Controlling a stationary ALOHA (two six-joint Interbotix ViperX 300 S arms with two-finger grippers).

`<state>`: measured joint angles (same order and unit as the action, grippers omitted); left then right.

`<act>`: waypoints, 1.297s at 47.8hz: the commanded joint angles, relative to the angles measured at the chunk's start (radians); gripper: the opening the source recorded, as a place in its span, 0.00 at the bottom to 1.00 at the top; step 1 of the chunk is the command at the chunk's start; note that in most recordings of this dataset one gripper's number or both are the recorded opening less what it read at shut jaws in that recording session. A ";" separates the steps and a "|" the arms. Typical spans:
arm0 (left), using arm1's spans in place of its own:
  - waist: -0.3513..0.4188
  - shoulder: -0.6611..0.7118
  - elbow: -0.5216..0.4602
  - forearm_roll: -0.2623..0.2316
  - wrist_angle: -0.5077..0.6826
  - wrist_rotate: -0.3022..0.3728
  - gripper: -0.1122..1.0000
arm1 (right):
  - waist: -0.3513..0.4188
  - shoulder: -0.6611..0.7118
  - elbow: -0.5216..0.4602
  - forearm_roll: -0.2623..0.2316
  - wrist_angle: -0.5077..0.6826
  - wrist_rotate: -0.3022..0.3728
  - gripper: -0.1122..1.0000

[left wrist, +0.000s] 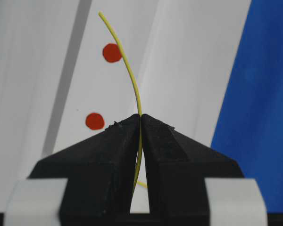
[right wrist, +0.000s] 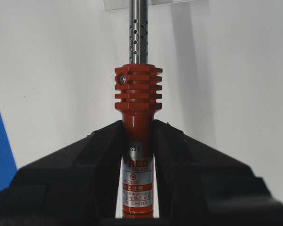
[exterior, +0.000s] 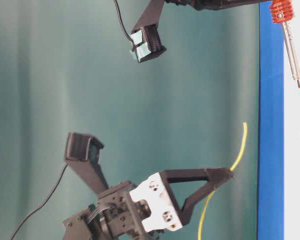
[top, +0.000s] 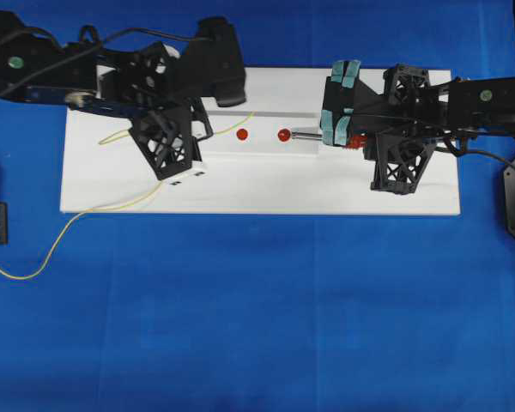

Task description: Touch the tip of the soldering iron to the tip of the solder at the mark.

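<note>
The right end effector (right wrist: pixel 137 155) clamps the soldering iron (right wrist: pixel 137 117) tip-down on the mark (top: pixel 284 135), while the left end effector (left wrist: pixel 140 123), clamped on the solder (left wrist: pixel 127 70), presents its free tip from nine o'clock.

A flat white rectangular board (top: pixel 257 193) lies on a blue cloth-covered table (top: pixel 266 318). 3 round red dots (top: pixel 242 135) sit on the board, beside a narrow grey strip (top: pixel 283 114)

Red-orange-handled soldering iron (right wrist: pixel 137 136) with perforated silver shaft, tip seemingly at a red dot; thin yellow solder wire (left wrist: pixel 128 70) curving upward, end raised, well apart.
</note>
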<state>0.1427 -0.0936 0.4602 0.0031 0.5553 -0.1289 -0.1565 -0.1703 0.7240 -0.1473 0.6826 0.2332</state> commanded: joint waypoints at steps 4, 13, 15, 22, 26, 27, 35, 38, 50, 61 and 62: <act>0.002 -0.046 0.003 0.003 -0.018 0.002 0.12 | 0.000 -0.061 -0.012 -0.023 -0.003 0.006 0.16; 0.002 -0.078 0.021 0.003 -0.026 0.002 0.12 | -0.005 -0.199 0.037 -0.029 -0.008 0.029 0.16; 0.002 -0.087 0.029 0.003 -0.029 0.002 0.12 | -0.006 -0.229 0.055 -0.029 -0.009 0.041 0.16; 0.002 -0.109 0.061 0.003 -0.060 -0.006 0.12 | -0.015 -0.319 0.123 -0.029 -0.049 0.103 0.16; 0.002 -0.118 0.077 0.002 -0.075 -0.009 0.12 | -0.015 -0.353 0.150 -0.029 -0.078 0.126 0.16; 0.002 -0.121 0.081 0.002 -0.078 -0.011 0.12 | -0.015 -0.356 0.153 -0.029 -0.083 0.129 0.16; -0.020 -0.130 0.095 0.002 -0.098 -0.025 0.12 | -0.008 -0.362 0.150 -0.023 -0.127 0.144 0.16; -0.041 -0.140 0.103 0.002 -0.098 -0.037 0.12 | 0.009 -0.365 0.147 -0.012 -0.147 0.150 0.16; -0.242 -0.239 0.202 0.000 -0.176 -0.152 0.12 | 0.238 -0.376 0.152 0.012 -0.272 0.202 0.16; -0.465 -0.278 0.339 0.000 -0.428 -0.261 0.12 | 0.428 -0.288 0.146 0.006 -0.403 0.244 0.16; -0.477 -0.275 0.351 0.002 -0.448 -0.264 0.12 | 0.437 -0.273 0.146 0.008 -0.417 0.244 0.16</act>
<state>-0.2761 -0.3620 0.7823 0.0031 0.1963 -0.3804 0.2454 -0.4755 0.8912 -0.1396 0.3145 0.4725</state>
